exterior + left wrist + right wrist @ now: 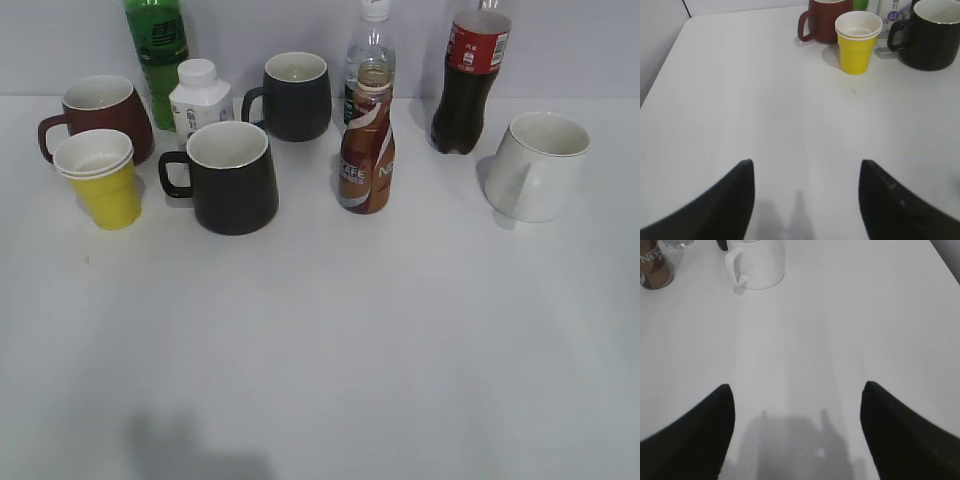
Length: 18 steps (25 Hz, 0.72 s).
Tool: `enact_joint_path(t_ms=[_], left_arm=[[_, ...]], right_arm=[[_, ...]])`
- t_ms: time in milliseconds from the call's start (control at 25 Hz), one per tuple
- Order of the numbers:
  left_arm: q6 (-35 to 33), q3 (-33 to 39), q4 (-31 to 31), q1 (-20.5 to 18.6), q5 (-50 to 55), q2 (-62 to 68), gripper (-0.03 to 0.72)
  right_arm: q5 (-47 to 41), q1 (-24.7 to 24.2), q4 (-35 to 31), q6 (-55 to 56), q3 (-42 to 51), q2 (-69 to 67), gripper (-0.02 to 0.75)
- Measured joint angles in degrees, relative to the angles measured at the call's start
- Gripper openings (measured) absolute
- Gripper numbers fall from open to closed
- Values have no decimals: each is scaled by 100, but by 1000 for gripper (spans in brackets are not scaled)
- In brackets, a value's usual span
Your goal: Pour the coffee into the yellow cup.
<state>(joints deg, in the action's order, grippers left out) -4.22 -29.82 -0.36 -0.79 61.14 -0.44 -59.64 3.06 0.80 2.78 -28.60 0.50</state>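
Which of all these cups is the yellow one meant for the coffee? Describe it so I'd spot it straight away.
Look at the left end of the white table, in front of the maroon mug. There stands the yellow cup, left of the nearer black mug. It is the only handleless one: small, tapered, bright yellow, white at the rim.

white table (330, 340), mugs, bottles, yellow cup (100, 180)

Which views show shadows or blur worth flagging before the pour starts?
Exterior view: soft dark shadow at the bottom left of the table, objects reasonably sharp. Left wrist view: the open left gripper is blurred, the yellow cup sharp. Right wrist view: the right gripper is blurred, casting a grey shadow between its fingers.
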Motion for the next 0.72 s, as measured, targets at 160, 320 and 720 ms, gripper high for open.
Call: enact_joint_path(t_ms=[160,320,720], left_arm=[[0,0,0,0,0,0,498],[0,0,0,0,0,0,498],[0,0,0,0,0,0,498]], right_arm=[[0,0,0,0,0,0,587],[0,0,0,0,0,0,587],[0,0,0,0,0,0,587]])
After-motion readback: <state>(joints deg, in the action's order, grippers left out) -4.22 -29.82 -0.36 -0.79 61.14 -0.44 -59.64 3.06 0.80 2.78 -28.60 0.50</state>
